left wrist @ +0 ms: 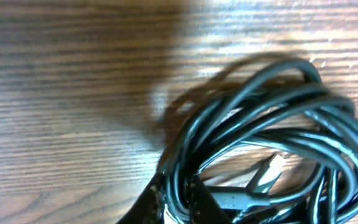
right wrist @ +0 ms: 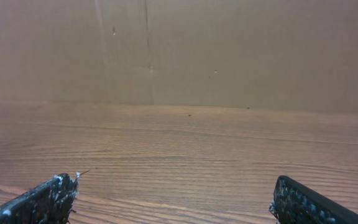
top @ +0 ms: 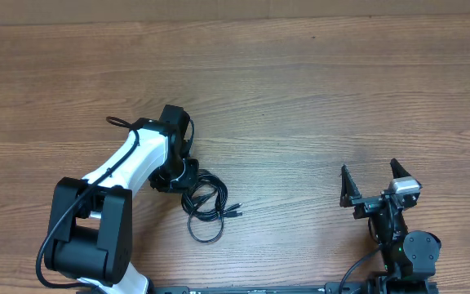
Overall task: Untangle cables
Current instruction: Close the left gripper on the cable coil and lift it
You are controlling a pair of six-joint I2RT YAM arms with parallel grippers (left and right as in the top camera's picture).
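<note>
The cables [top: 206,209] lie as one black bundle on the wooden bench [top: 317,90], left of centre and toward the near edge. Several loops are coiled over one another. Two thin ends with plugs [top: 235,211] stick out to the right of the coil.

The left arm reaches over the bundle's upper left edge, and the left tool [top: 188,181] sits down on the loops there. In the left wrist view, the left tool [left wrist: 178,198] shows at the bottom edge with its two dark fingers [left wrist: 151,202] drawn close together and clamped on a few strands of the cables [left wrist: 272,118]. A pale grey plug [left wrist: 263,178] lies inside the coil among the crossing strands. The loops cast a shadow on the wood behind them.

The right tool [top: 371,181] is well apart from the bundle, near the bench's right front. Its fingers are spread wide, with nothing between them. In the right wrist view, the right tool [right wrist: 176,208] shows only its two fingertips [right wrist: 42,200], above bare wood.
</note>
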